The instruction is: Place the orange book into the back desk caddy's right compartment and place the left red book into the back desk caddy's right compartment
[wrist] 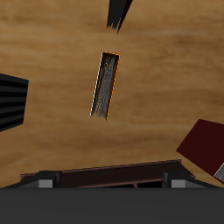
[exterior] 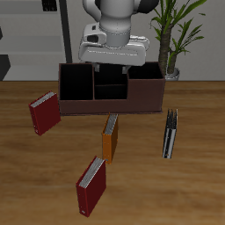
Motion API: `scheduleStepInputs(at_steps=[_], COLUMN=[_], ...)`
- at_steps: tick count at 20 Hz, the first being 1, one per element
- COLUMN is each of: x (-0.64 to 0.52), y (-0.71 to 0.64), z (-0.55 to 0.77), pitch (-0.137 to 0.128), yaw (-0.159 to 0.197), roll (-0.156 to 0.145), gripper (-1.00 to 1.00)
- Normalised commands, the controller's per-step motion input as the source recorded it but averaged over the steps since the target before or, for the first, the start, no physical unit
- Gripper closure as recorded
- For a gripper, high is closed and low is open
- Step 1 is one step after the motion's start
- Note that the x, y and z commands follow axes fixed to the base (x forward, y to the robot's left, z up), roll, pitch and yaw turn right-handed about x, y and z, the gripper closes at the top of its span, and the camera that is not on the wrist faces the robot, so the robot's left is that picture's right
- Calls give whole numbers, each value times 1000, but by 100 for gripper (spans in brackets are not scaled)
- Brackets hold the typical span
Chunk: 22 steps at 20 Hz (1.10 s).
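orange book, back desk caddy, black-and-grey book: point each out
orange book [exterior: 110,138], exterior view, on its cover
back desk caddy [exterior: 97,106], exterior view, on its front wall
black-and-grey book [exterior: 170,134], exterior view, on its top edge

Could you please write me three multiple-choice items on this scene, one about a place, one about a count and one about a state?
1. Where does the orange book stand?
A. on the table, in front of the back desk caddy
B. inside the caddy's middle section
C. on top of a red book

2. How many dark red books are on the table?
A. one
B. two
C. four

3. What is the gripper holding?
A. the orange book
B. the black-and-grey book
C. nothing

Answers:
1 A: it stands upright on bare wood, apart from the caddy.
2 B: one beside the caddy's end, one near the table's front edge.
3 C: every book rests on the table, the gripper high above.
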Motion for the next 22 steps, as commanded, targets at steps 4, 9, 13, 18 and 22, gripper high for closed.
scheduleStepInputs(at_steps=[4, 9, 13, 18, 22], x=[-52, -51, -8, 52, 124], y=[257, 122, -46, -114, -194], z=[34, 29, -1, -7, -23], pitch=[18, -1, -2, -6, -27], yaw=[16, -17, 2, 5, 31], roll=[44, 0, -7, -5, -26], gripper=[-100, -100, -100, -100, -100])
